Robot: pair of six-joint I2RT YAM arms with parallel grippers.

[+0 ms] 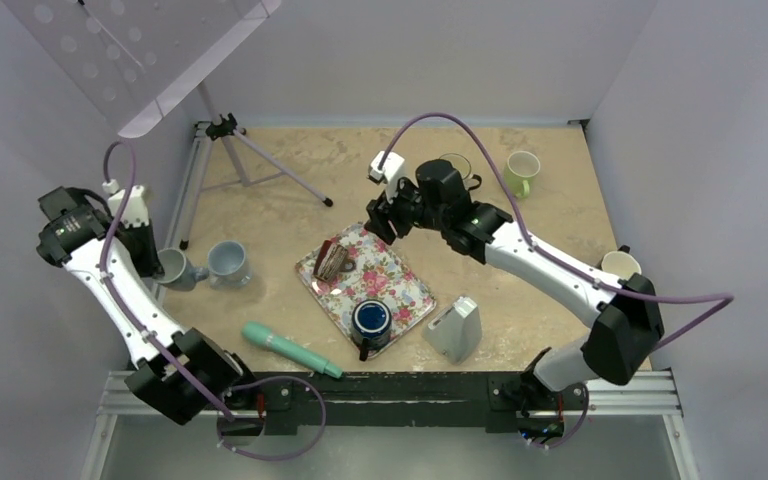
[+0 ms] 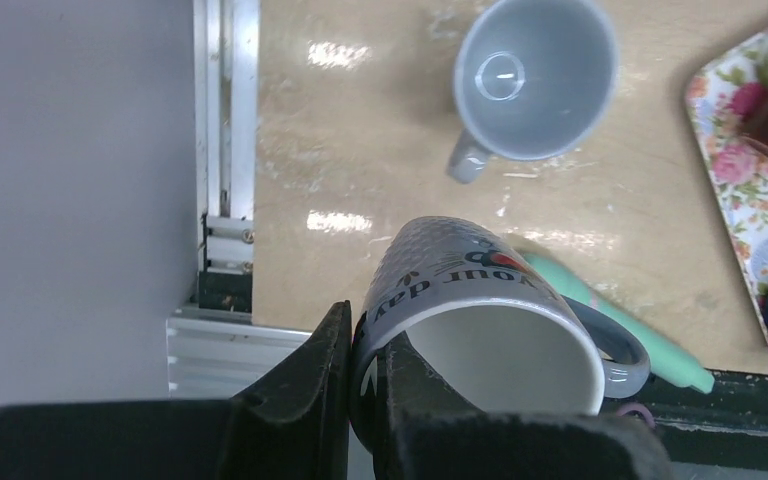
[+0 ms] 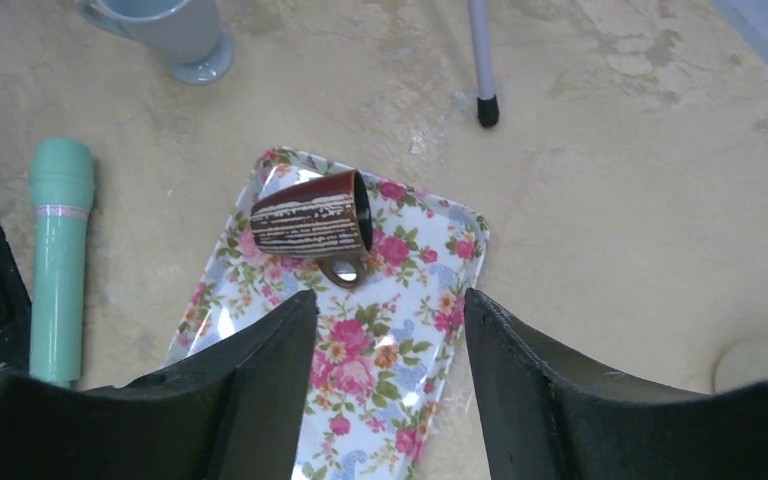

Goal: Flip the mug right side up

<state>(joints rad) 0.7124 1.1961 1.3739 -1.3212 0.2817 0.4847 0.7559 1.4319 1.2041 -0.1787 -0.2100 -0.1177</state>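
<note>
Brown mug (image 3: 310, 225) lies sideways on tray (image 3: 415, 380). Right gripper (image 3: 388, 300) hovers above, jaws apart, empty. Left gripper (image 2: 363, 335) pinches printed mug (image 2: 460, 270) wall. Recommend descending squarely astride brown mug before closing

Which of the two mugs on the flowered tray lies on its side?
The brown striped mug, its mouth facing sideways; the dark blue mug stands upside down, base up.
</note>
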